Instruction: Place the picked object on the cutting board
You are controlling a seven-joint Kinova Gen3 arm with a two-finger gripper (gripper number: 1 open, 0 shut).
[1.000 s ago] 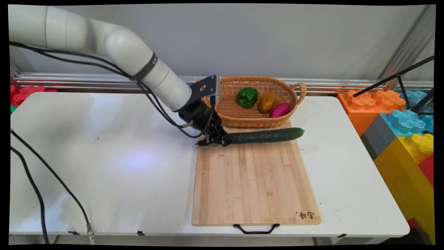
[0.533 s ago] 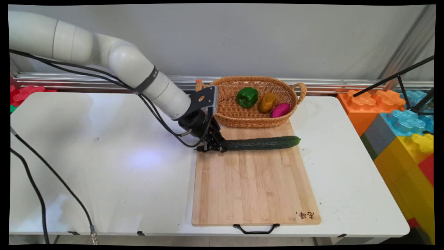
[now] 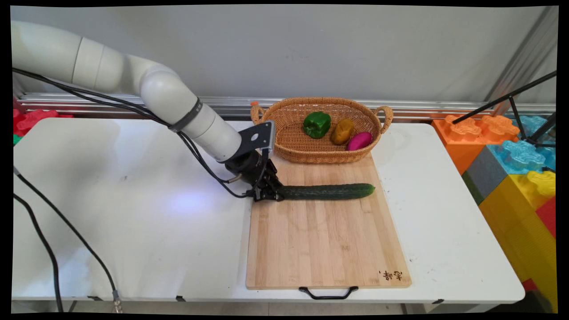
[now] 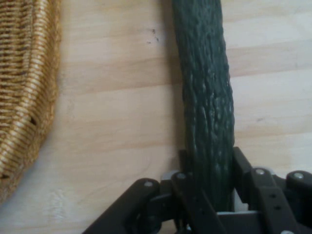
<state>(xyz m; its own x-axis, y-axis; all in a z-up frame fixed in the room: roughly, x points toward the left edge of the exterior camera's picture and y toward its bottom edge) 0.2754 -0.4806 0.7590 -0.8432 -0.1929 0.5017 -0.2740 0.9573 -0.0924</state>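
Lying lengthwise across the far part of the cutting board (image 3: 326, 240): one long dark cucumber (image 3: 326, 191), its left end clamped between the closed fingers (image 4: 241, 165) of the gripper (image 3: 268, 194); whether its body rests on the wood or hangs just above it cannot be told. Wicker basket (image 3: 289, 133) just beyond, holding a green pepper (image 3: 317, 124), a brownish potato (image 3: 342, 131) and a magenta piece (image 3: 359, 141). All on the white bench (image 3: 133, 209). Risk, as judged: an end-only grip leaves the long free length to sag, pivot or slip, and the tip could strike the basket wall.
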